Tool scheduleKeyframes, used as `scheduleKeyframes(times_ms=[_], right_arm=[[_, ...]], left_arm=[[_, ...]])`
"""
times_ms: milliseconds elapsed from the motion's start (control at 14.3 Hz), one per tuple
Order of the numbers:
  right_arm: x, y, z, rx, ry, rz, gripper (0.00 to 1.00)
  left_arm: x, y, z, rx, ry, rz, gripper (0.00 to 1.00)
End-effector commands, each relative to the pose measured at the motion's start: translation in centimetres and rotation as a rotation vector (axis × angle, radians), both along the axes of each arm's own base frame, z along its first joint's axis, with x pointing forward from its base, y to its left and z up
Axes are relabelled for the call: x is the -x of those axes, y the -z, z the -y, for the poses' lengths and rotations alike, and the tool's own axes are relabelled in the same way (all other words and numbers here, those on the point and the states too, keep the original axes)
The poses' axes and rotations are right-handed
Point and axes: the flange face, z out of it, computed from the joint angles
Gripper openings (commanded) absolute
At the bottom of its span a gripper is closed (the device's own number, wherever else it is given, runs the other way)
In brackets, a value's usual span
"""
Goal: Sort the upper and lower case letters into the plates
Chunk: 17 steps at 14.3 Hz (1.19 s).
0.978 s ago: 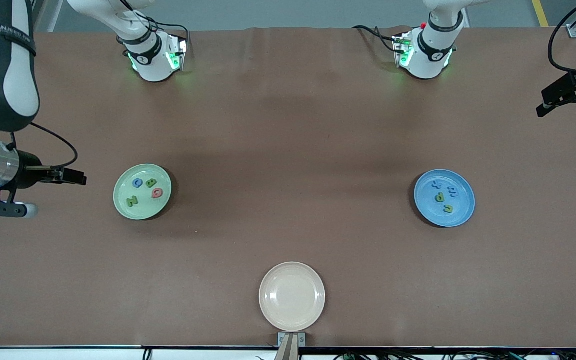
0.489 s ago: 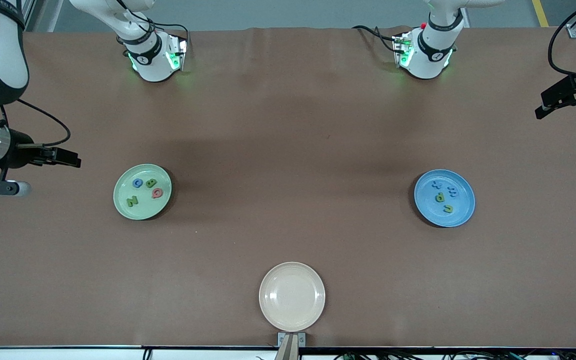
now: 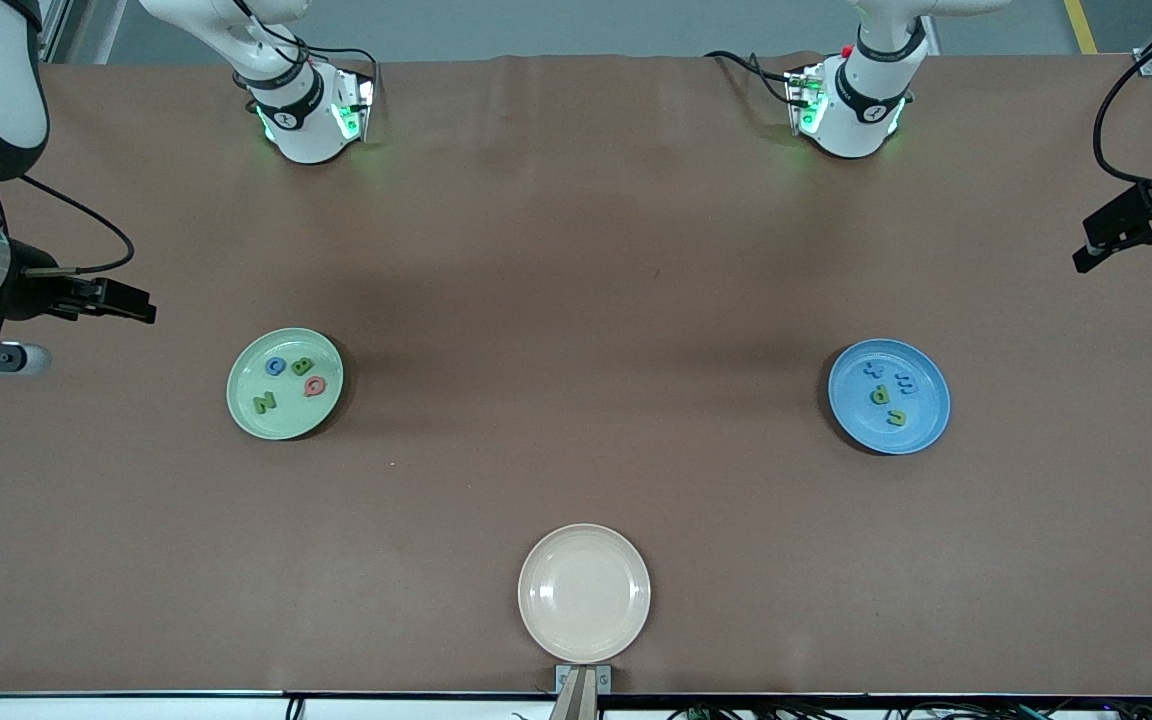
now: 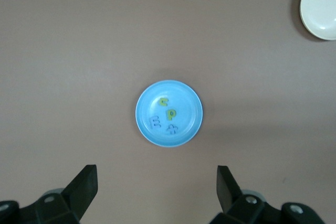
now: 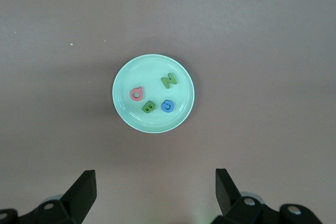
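Brown cloth-covered table [image 3: 576, 300]. Right gripper [image 3: 131, 302] — fingers apart, empty, raised at its own end. Pale green round plate [image 3: 284, 420]: four letters. Cream-beige round plate [image 3: 584, 593], nearest the camera. Blue round plate [image 3: 921, 395]: four letters. Left gripper [image 3: 1141, 240] — fingers apart, raised at its end.

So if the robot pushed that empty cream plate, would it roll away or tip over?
Probably neither. The round cream-beige plate lies flat and shallow on the brown table cover, so it would likely slide, not roll. It holds nothing, so it is probably light. Pressing down on its raised rim might tilt it a little.
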Motion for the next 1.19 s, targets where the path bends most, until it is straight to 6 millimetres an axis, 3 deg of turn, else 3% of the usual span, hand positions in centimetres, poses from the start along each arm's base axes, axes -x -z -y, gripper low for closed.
scheduleKeyframes(times_ms=[0, 419, 699, 978, 1118], right_arm=[[0.7, -2.1, 0.2, 0.012, -0.002, 0.019, 1.00], [0.0, -4.7, 0.7, -0.005, 0.015, 0.067, 1.00], [-0.7, -5.2, 0.7, -0.003, 0.019, 0.084, 1.00], [-0.1, -5.3, 0.6, -0.020, 0.022, 0.049, 1.00], [0.7, -5.1, 2.1, -0.024, 0.043, 0.003, 1.00]], left_arm=[[-1.1, 0.7, -0.5, -0.014, -0.011, 0.015, 1.00], [-0.5, 0.0, -0.9, -0.019, -0.016, 0.018, 1.00], [0.0, -1.6, 0.0, -0.020, 0.000, 0.024, 1.00], [0.5, -1.0, 1.1, -0.017, -0.018, -0.035, 1.00], [0.7, -0.7, 0.9, -0.017, -0.001, -0.057, 1.00]])
